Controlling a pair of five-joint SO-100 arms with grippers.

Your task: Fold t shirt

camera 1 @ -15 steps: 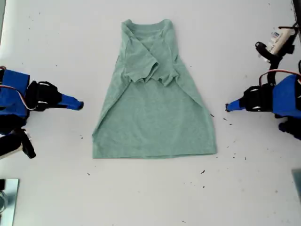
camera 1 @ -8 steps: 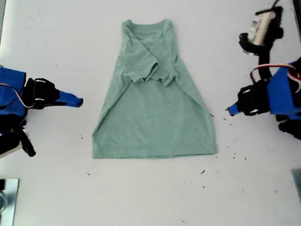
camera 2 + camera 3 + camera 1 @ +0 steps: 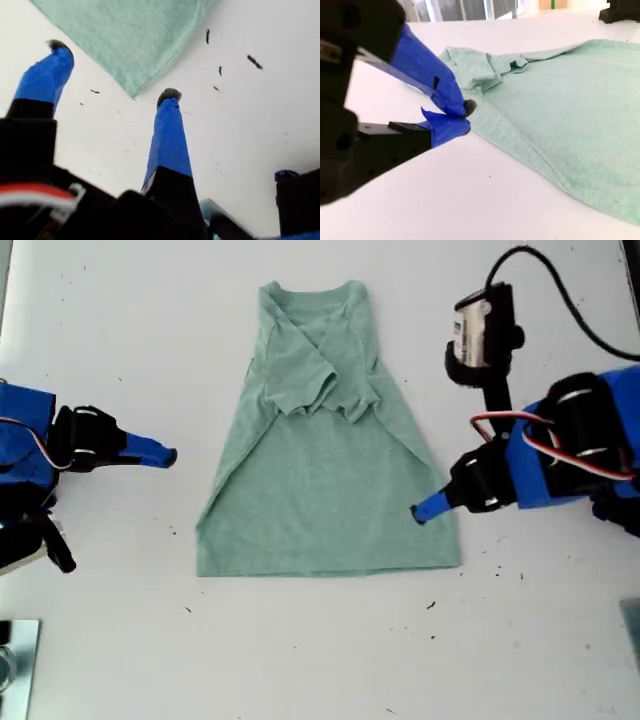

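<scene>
You have the white table (image 3: 320, 660) with the t shirt (image 3: 330, 490) flat at its middle, sleeves already crossed over the chest, collar toward the exterior view's top. My first gripper (image 3: 114, 71) hangs with its fingers spread wide and empty, straddling the hem corner (image 3: 132, 92) at the exterior view's right. My second gripper (image 3: 462, 117) is pinched closed on nothing, just beside the shirt's other edge. The risk is that a descent slightly off (the corner is thin) catches one layer or only table, so lifting drags the shirt askew.
</scene>
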